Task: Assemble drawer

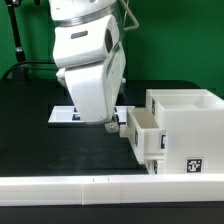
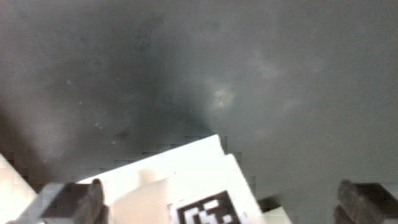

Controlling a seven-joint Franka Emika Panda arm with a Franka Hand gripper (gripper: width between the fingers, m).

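The white drawer casing point(image 1: 188, 128) stands at the exterior view's right, with a black-and-white tag point(image 1: 194, 166) on its near face. One tray point(image 1: 146, 132) sticks partway out of its side toward the exterior view's left, a small knob point(image 1: 121, 128) on its front. My gripper point(image 1: 107, 124) hangs just off that tray's front, low over the black table. In the wrist view my gripper point(image 2: 217, 206) is open. Its fingers point(image 2: 71, 205) stand wide apart on either side of a white tagged drawer part point(image 2: 187, 185), not touching it. I can make out a second tray below the pulled-out one.
The marker board point(image 1: 66, 113) lies flat on the table behind the gripper, at the exterior view's left. A long low white border wall point(image 1: 90, 190) runs along the front edge. A green backdrop stands behind the table.
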